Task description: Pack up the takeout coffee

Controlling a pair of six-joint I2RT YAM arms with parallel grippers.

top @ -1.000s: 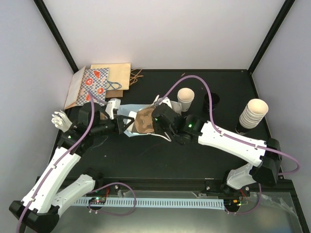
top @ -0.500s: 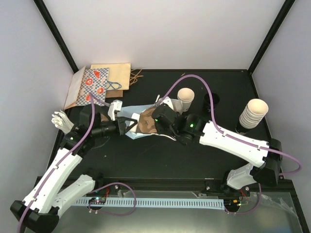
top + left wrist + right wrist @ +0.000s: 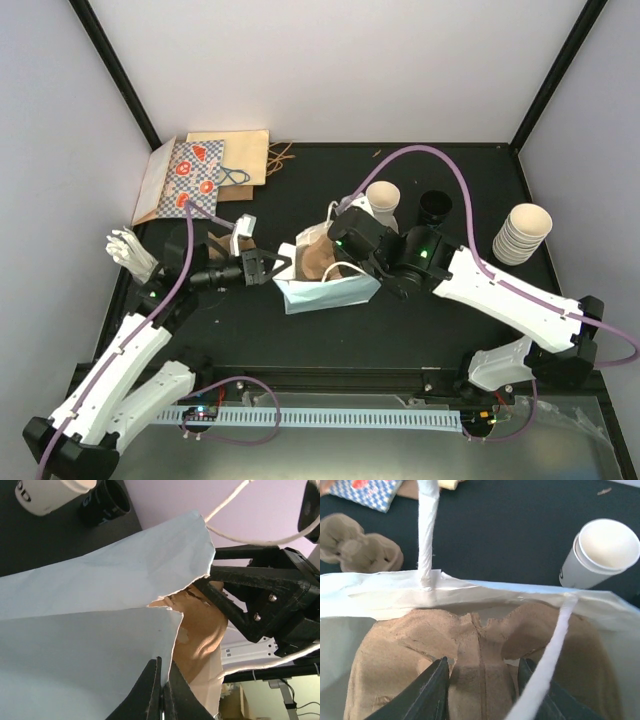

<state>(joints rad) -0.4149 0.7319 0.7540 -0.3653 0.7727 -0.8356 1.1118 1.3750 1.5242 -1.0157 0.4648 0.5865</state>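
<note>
The light blue paper bag [image 3: 332, 292] stands tilted at the table's middle, its mouth up. My left gripper [image 3: 268, 268] [image 3: 161, 662] is shut on the bag's left rim [image 3: 100, 645]. My right gripper [image 3: 347, 248] [image 3: 482, 667] reaches into the mouth, its fingers [image 3: 432, 690] closed on the centre ridge of the brown cup carrier [image 3: 475, 650] [image 3: 318, 260] inside the bag. A small stack of cream-white takeout coffee cups [image 3: 383, 203] [image 3: 600, 552] stands open-topped with no lid, just behind the bag. The top cup's inside is visible to me.
A black cup stands right of the cream-white cups and a stack of paper cups [image 3: 522, 233] at far right. Patterned and brown bags [image 3: 200, 168] lie at back left. Spare cup carriers [image 3: 360, 550] sit left of the bag. White bag handles [image 3: 426, 530] hang near my right gripper.
The blue bag, already held open, tilted and shifted right. Both grippers moved right with it, keeping their holds on rim and carrier.
</note>
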